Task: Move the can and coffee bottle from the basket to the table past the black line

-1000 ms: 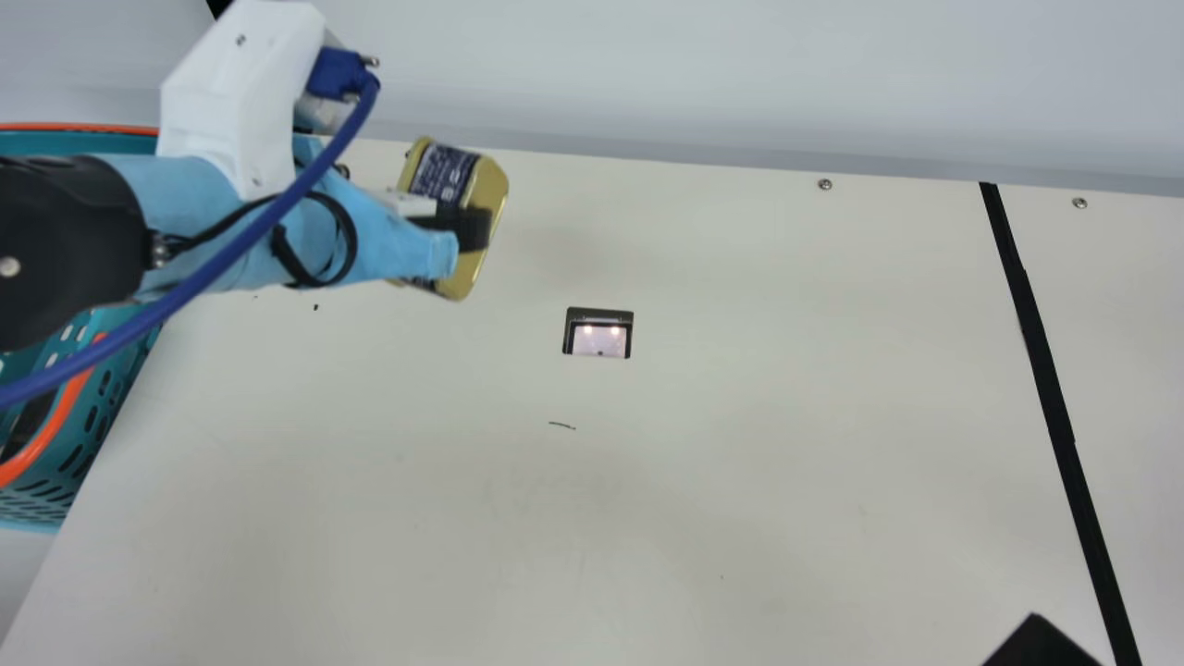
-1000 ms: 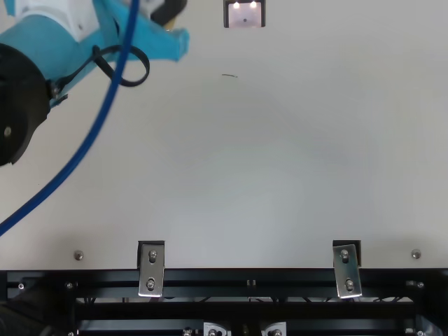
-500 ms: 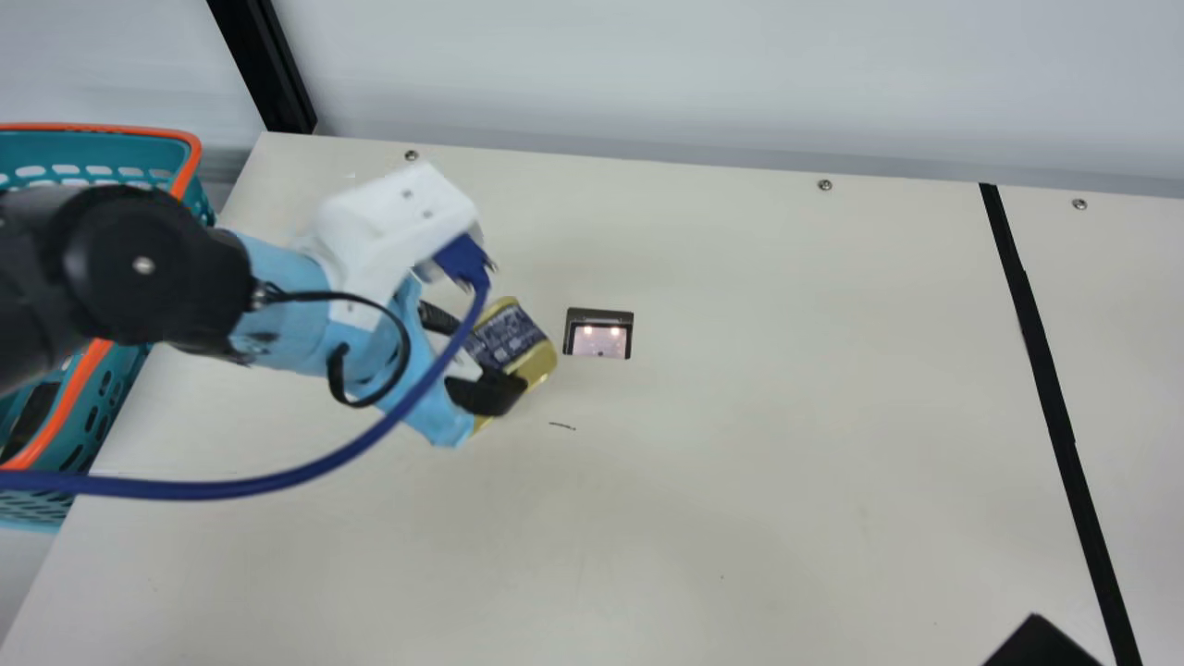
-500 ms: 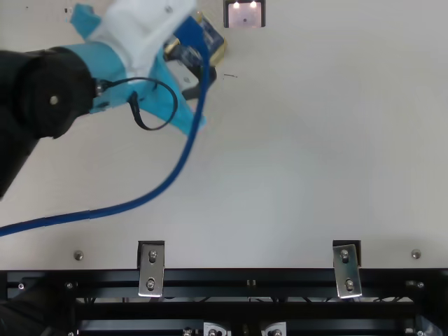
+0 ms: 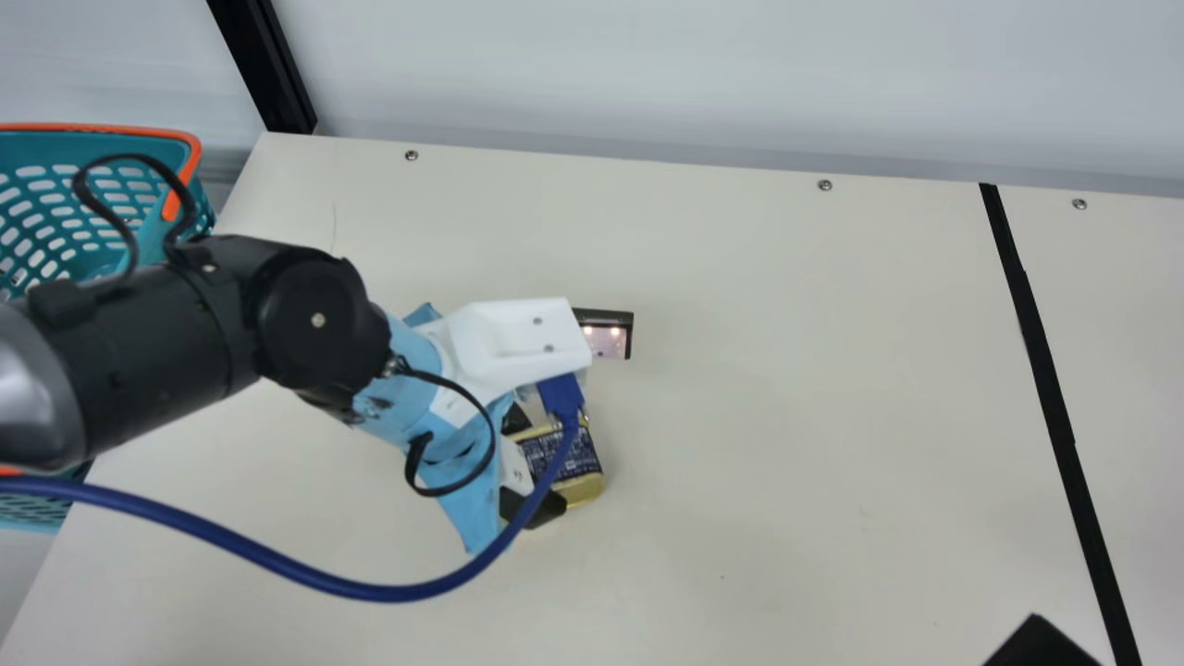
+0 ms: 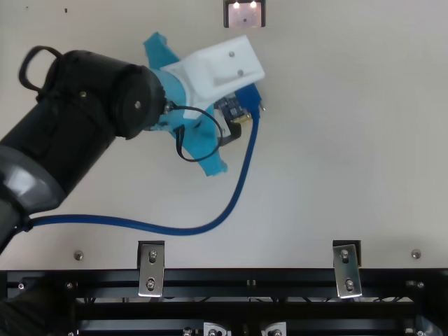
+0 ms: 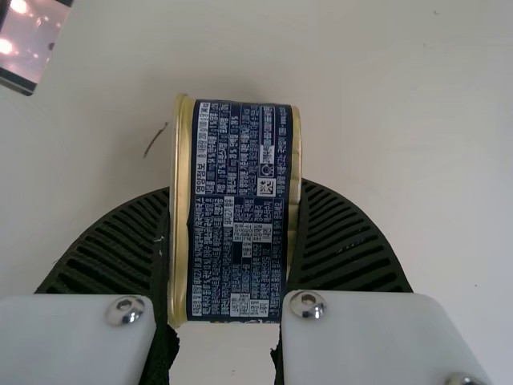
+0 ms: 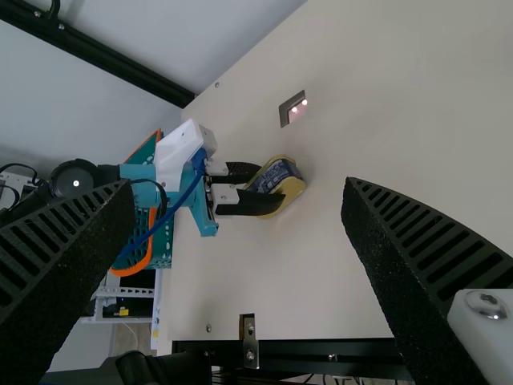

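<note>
In the main view my left gripper (image 5: pixel 546 472) holds the gold-rimmed, dark blue can (image 5: pixel 569 458) over the table's left half, below the metal plate. The left wrist view has the can (image 7: pixel 240 208) clamped between both ribbed fingers of my left gripper (image 7: pixel 232 241). My right gripper (image 5: pixel 1041 643) pokes in at the main view's bottom right; in the right wrist view my right gripper (image 8: pixel 345 265) has its fingers wide apart with nothing between them. The black line (image 5: pixel 1045 370) runs down the table's right part. The basket (image 5: pixel 171 139) is at the far left, partly behind my left arm.
A small metal-framed plate (image 5: pixel 606 338) is set in the table just beyond my left gripper. My left arm's blue cable (image 5: pixel 370 589) loops low over the table (image 5: pixel 786 416). Metal brackets (image 6: pixel 151 269) stand at the near edge in the top view.
My left gripper has swung away from the basket side, rightward and toward the table's near edge, carrying the can and turning it. The right gripper has stayed where it was.
</note>
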{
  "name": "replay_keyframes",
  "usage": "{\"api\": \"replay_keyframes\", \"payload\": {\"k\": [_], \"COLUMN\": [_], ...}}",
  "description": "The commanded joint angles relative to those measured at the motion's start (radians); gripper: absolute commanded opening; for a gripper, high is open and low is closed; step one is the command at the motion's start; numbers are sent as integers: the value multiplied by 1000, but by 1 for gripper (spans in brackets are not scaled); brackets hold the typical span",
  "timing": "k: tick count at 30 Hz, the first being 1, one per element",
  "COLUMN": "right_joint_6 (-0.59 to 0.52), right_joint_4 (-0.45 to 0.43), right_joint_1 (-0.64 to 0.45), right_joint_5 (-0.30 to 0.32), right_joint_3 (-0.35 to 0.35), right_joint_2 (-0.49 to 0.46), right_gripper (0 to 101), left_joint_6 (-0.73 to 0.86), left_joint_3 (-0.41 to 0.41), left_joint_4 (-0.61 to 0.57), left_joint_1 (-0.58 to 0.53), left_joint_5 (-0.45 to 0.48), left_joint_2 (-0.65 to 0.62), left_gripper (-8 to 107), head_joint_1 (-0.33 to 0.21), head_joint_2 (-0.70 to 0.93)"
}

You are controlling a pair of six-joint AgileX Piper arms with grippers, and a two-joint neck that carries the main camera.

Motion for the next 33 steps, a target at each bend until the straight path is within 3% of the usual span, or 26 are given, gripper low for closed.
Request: {"api": "replay_keyframes", "payload": {"k": [1,3,4,15,23,27,33], "right_joint_6": [0,0,0,0,-18,-70,-184], "right_joint_4": [0,0,0,0,17,35,43], "right_joint_1": [0,0,0,0,-18,-27,-23], "right_joint_5": [0,0,0,0,1,-21,-88], "right_joint_3": [0,0,0,0,1,-17,-87], "right_joint_2": [0,0,0,0,2,48,195], "right_gripper": [101,101,101,101,101,101,101], "left_joint_6": [4,10,13,53,73,106,202], "left_joint_3": [-3,-1,0,39,78,119,196], "left_joint_4": [1,-2,-6,-101,-318,-430,-595], "left_joint_1": [-11,-17,-17,85,265,355,471], "left_joint_5": [4,2,-1,27,24,-17,-78], "left_joint_2": [2,0,-3,-173,-318,-377,-463], "left_gripper": [10,79,90,90,90,90,90], "head_joint_1": [-5,-5,-5,-5,-5,-5,-5], "head_joint_2": [0,0,0,0,0,0,0]}}
